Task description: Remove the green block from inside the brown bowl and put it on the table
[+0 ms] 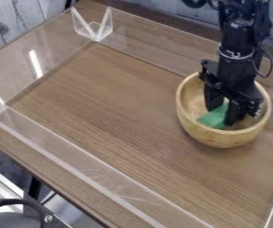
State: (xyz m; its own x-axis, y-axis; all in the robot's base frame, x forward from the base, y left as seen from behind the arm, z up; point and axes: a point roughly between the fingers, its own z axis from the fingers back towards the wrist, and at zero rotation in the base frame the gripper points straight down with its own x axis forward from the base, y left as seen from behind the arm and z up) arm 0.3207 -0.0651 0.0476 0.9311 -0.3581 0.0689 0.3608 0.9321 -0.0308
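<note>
The green block [213,117] is a small, matte, bright green bar lying inside the brown bowl [192,126], low in its hollow, with my dark fingers [231,112] over it, hiding part of it from view. The bowl is round, light tan wood with a thick rim, much larger than the block. It sits upright near the right edge of the table [103,116], a wide brown wood-grain top with low clear walls along its edges.
</note>
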